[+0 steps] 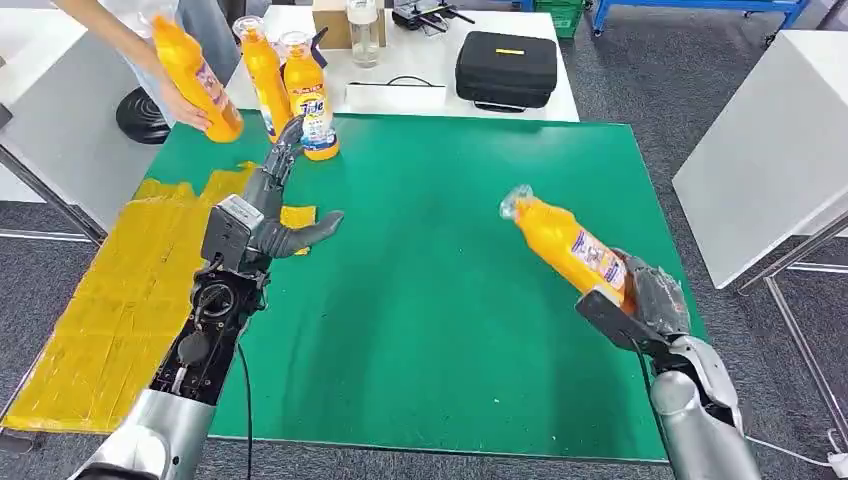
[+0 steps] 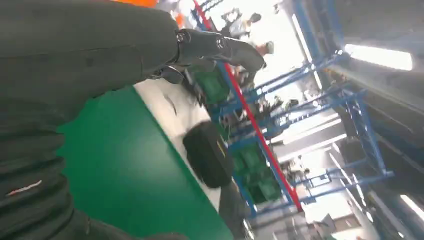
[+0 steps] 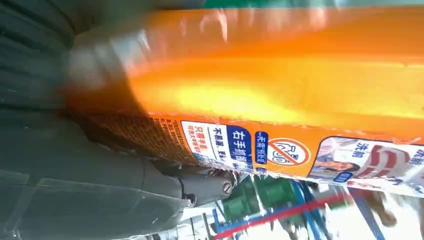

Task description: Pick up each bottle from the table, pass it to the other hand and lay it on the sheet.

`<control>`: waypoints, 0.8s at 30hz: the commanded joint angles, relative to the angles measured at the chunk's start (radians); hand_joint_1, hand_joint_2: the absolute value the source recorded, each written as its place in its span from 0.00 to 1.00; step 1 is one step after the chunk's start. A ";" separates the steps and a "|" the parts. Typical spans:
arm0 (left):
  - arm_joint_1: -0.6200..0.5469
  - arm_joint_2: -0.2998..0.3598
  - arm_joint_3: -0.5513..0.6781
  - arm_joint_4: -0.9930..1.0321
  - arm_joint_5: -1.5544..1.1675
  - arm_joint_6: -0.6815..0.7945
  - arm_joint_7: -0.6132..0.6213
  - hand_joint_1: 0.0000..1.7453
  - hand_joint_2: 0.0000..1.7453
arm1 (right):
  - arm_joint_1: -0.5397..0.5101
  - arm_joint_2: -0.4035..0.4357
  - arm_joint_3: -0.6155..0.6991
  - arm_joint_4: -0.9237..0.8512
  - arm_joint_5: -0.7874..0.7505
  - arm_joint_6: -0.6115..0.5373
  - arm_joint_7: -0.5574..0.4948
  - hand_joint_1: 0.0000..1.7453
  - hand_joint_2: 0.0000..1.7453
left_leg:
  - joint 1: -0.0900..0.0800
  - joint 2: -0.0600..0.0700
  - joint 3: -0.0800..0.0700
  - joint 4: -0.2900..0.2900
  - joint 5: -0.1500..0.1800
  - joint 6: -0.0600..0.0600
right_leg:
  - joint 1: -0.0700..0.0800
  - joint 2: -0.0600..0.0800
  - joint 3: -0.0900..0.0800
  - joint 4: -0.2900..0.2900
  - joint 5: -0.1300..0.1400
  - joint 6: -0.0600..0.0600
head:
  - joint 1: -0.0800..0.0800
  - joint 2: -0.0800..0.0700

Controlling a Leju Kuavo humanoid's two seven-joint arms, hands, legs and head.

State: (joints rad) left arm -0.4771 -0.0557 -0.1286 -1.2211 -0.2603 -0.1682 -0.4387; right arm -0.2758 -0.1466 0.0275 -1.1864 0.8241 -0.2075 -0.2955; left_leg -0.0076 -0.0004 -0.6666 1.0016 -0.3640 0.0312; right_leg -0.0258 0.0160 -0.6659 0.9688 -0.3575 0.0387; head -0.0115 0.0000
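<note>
My right hand point(image 1: 650, 298) grips an orange bottle point(image 1: 565, 243) by its base, lifted over the right side of the green table mat point(image 1: 450, 300), its clear cap tilted up and toward the left. Up close, the bottle point(image 3: 280, 90) spans the right wrist view with its label showing. My left hand point(image 1: 275, 205) hovers over the mat's left part with fingers spread and nothing in it; its fingers point(image 2: 220, 47) point toward the far side. Two orange bottles point(image 1: 290, 85) stand upright at the mat's far left corner. A yellow sheet point(image 1: 110, 300) lies on the left of the mat.
A person's hand point(image 1: 185, 105) holds another orange bottle point(image 1: 195, 70) at the far left, tilted above the sheet's far end. A black case point(image 1: 506, 68), a clear jar point(image 1: 363, 30) and a cardboard box sit on the white table behind. A white table point(image 1: 770, 150) stands right.
</note>
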 commanded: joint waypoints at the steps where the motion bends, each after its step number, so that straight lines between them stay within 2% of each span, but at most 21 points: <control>1: -0.015 0.023 -0.088 0.018 0.043 -0.025 0.041 0.00 1.00 | -0.112 0.159 -0.078 0.038 -0.117 -0.089 -0.093 1.00 1.00 | 0.001 0.003 0.006 0.002 -0.005 -0.003 | 0.002 0.001 0.006 0.001 -0.003 -0.003 | 0.000 0.000; 3: -0.020 0.030 -0.118 0.007 0.060 -0.028 0.066 0.00 1.00 | -0.132 0.159 -0.065 0.059 -0.173 -0.106 -0.121 1.00 1.00 | 0.001 0.002 0.005 0.002 -0.004 -0.003 | 0.001 0.001 0.005 0.001 -0.003 -0.003 | 0.000 0.000; 8: -0.020 0.030 -0.118 0.007 0.060 -0.028 0.066 0.00 1.00 | -0.132 0.159 -0.065 0.059 -0.173 -0.106 -0.121 1.00 1.00 | 0.000 -0.001 0.002 0.000 -0.002 -0.002 | 0.000 0.000 0.003 0.000 -0.001 -0.002 | 0.000 0.000; 14: -0.050 0.040 -0.212 0.044 0.086 -0.029 0.113 0.00 1.00 | -0.206 0.197 0.015 0.205 -0.364 -0.115 -0.225 1.00 1.00 | 0.000 0.000 0.001 0.001 -0.002 -0.002 | 0.000 0.001 0.002 0.000 -0.001 -0.002 | 0.000 0.000; 16: -0.075 0.028 -0.232 0.074 0.077 0.005 0.128 0.00 1.00 | -0.219 0.217 0.059 0.258 -0.410 -0.091 -0.251 1.00 1.00 | 0.001 0.003 0.008 0.003 -0.007 -0.004 | 0.002 0.002 0.008 0.002 -0.004 -0.005 | 0.000 0.000; 17: -0.087 0.028 -0.237 0.095 0.100 0.002 0.132 0.00 1.00 | -0.235 0.226 0.094 0.299 -0.436 -0.069 -0.261 1.00 1.00 | 0.001 0.000 0.002 0.001 -0.002 -0.002 | 0.001 0.000 0.003 0.000 -0.001 -0.002 | 0.000 0.000; 23: -0.084 0.024 -0.237 0.123 0.156 -0.014 0.140 0.00 1.00 | -0.278 0.312 0.209 0.418 -0.471 0.028 -0.341 1.00 1.00 | 0.001 0.004 0.007 0.001 -0.005 -0.004 | 0.002 0.003 0.006 0.000 -0.002 -0.004 | 0.001 0.000; 24: -0.086 0.012 -0.230 0.135 0.198 -0.041 0.150 0.00 1.00 | -0.287 0.323 0.231 0.438 -0.491 0.044 -0.375 1.00 1.00 | 0.001 0.002 0.003 0.000 -0.002 -0.002 | 0.001 0.002 0.002 0.000 -0.001 -0.002 | 0.000 0.000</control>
State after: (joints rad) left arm -0.5187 -0.0481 -0.3189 -1.2001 -0.1385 -0.1694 -0.3101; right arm -0.4562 0.0736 0.0916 -0.9941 0.3807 -0.2388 -0.5837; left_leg -0.0073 -0.0027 -0.6687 1.0016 -0.3632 0.0306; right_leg -0.0259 0.0150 -0.6672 0.9691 -0.3575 0.0389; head -0.0111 0.0000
